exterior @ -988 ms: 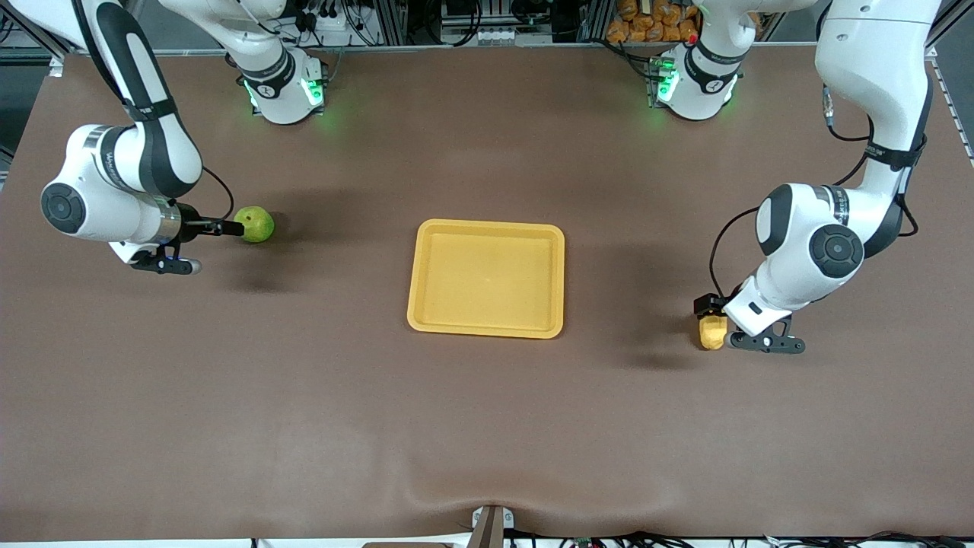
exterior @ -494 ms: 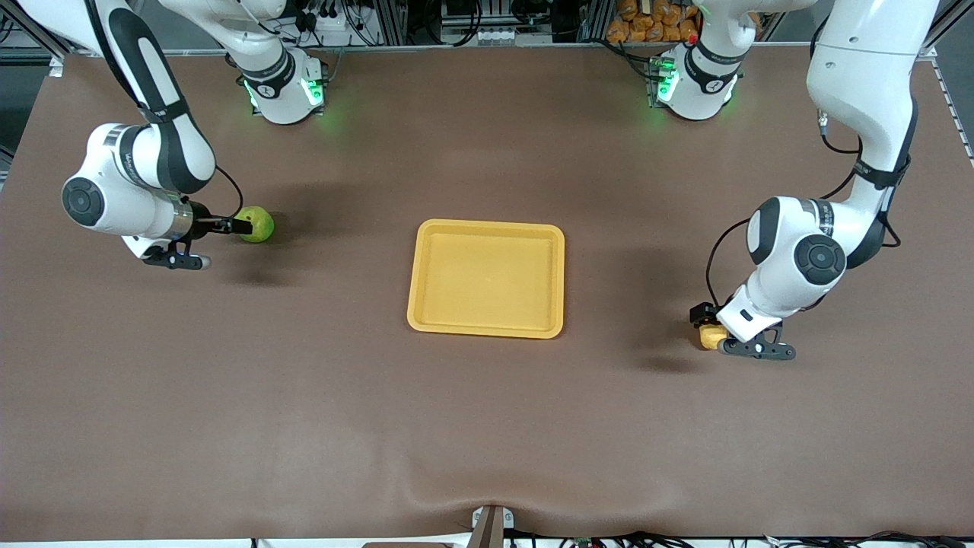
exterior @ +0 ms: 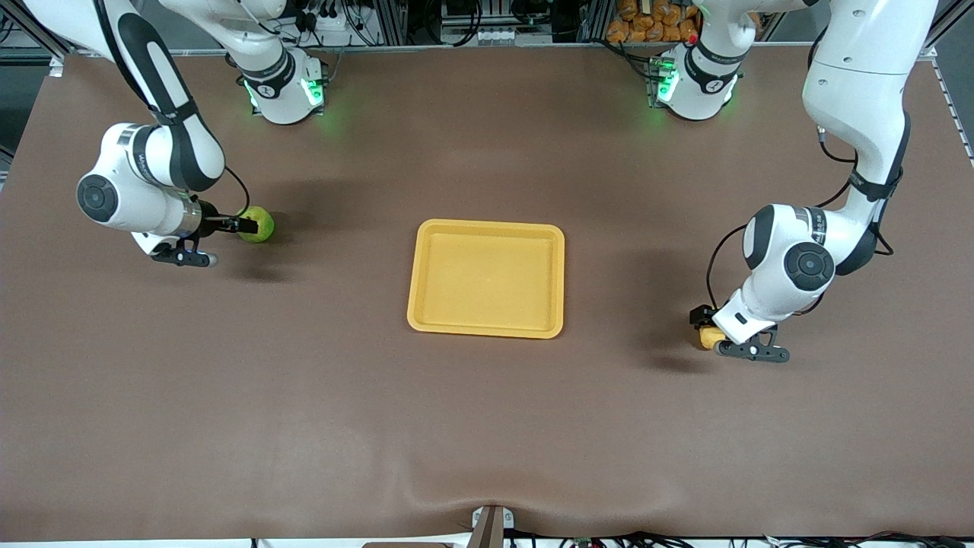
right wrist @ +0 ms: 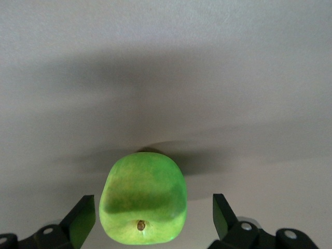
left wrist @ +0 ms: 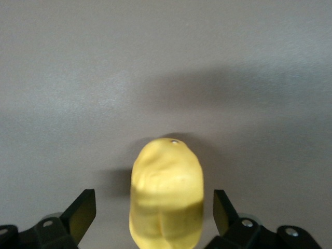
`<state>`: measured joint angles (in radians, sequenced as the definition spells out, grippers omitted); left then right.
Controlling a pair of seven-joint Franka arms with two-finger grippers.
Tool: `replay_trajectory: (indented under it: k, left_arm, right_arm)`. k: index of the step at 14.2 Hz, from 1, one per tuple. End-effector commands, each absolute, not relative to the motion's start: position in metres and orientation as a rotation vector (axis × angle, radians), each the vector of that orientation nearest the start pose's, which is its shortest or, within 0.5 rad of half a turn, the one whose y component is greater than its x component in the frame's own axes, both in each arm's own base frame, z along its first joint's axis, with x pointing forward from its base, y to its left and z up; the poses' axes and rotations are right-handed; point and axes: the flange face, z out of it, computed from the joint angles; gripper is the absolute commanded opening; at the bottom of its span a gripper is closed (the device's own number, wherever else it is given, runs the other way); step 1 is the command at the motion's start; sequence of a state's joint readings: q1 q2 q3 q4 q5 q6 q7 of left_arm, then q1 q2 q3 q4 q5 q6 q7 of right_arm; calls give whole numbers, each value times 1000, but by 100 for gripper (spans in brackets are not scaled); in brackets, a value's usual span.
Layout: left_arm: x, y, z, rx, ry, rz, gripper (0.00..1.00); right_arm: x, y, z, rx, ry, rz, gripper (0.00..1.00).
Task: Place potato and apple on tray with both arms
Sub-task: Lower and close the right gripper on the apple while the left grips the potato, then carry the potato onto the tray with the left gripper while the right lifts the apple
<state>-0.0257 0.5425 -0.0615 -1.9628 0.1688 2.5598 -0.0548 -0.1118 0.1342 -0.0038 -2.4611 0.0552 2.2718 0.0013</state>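
Front: tray (exterior: 487,278) empty at desk centre. Apple (exterior: 259,224) toward the right arm's end, right end effector (exterior: 245,225) at it. Potato (exterior: 709,337) toward the left arm's end, mostly hidden under left end effector (exterior: 706,326).

Left wrist: potato (left wrist: 166,193) between wide-spread fingers (left wrist: 80,214), long axis pointing away from the wrist, no contact.

Right wrist: apple (right wrist: 143,204) centred between wide fingers (right wrist: 82,219), untouched. Nothing blocks either path to the tray.
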Motion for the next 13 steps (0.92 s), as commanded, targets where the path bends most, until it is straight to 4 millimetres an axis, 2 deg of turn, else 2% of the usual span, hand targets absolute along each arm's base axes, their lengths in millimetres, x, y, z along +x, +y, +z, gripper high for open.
replay_trajectory:
  k: [1,2,3,4,7,9,12,13]
  left_arm:
    - [622,-55,197,-3059,228,-120,97]
    - [621,-57,193,-3062,200,-112,54]
    - [621,-58,192,-3065,155,-112,25]
    - [621,-60,192,-3068,120,-114,0]
    - [622,-65,204,-3066,113,-134,0]
    - [625,-73,222,-3074,57,-180,0]
    - [621,-105,248,-3069,3,-169,0]
    - [618,-118,253,-3067,-14,-159,0]
  right_arm:
    - [434,-37,213,-3020,304,500,100]
    - [433,-29,212,-3007,316,492,100]
    - [431,-27,209,-3008,324,486,100]
    - [429,-27,207,-3007,329,484,100]
    - [425,-29,201,-3005,335,499,100]
    - [424,-30,200,-3004,338,502,100]
    - [417,-31,192,-2997,348,534,99]
    - [415,-31,190,-2994,375,547,67]
